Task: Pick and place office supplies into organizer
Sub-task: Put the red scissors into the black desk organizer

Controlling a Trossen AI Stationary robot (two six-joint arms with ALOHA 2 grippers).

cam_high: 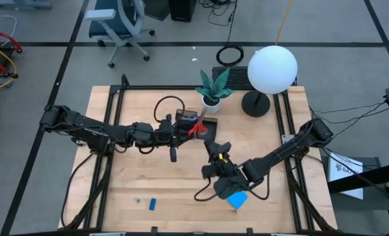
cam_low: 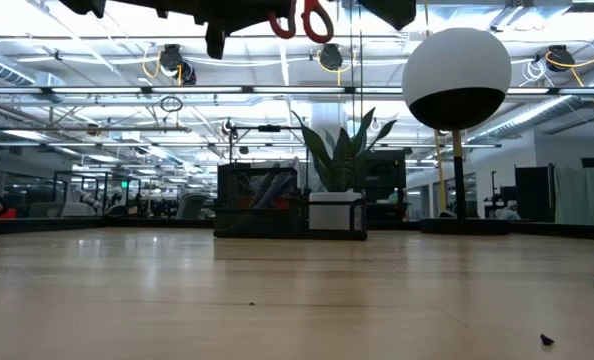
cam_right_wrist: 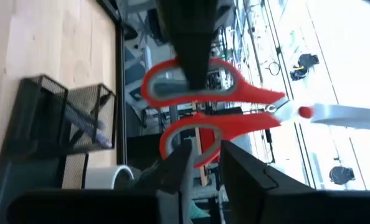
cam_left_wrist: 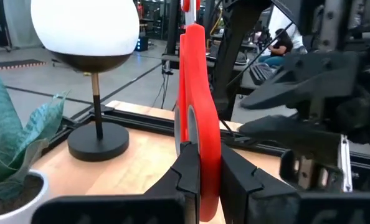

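Observation:
The red-handled scissors (cam_high: 195,128) hang high over the table's middle, upright with the blades up. They show edge-on in the left wrist view (cam_left_wrist: 196,74) and flat in the right wrist view (cam_right_wrist: 222,99). My left gripper (cam_left_wrist: 203,165) is shut on one handle loop. My right gripper (cam_right_wrist: 207,168) stands open, its fingers on either side of the other loop's rim (cam_right_wrist: 200,149); whether they touch it I cannot tell. The black mesh organizer (cam_right_wrist: 60,124) stands on the table beside the white plant pot (cam_high: 211,101), with pens (cam_right_wrist: 88,127) in it. My left gripper pinches the flat sides of one red handle loop (cam_left_wrist: 199,134) between its two fingers. It comes in level from the table's left. One finger (cam_right_wrist: 191,50) lies across that loop. The scissors are lifted clear, upright, handles at the bottom.
A globe lamp (cam_high: 272,69) on a black base stands at the far right. A bright blue pad (cam_high: 237,198) lies near the front under my right arm, and a small blue piece (cam_high: 152,204) lies at the near left. Bare wood spreads across the near half.

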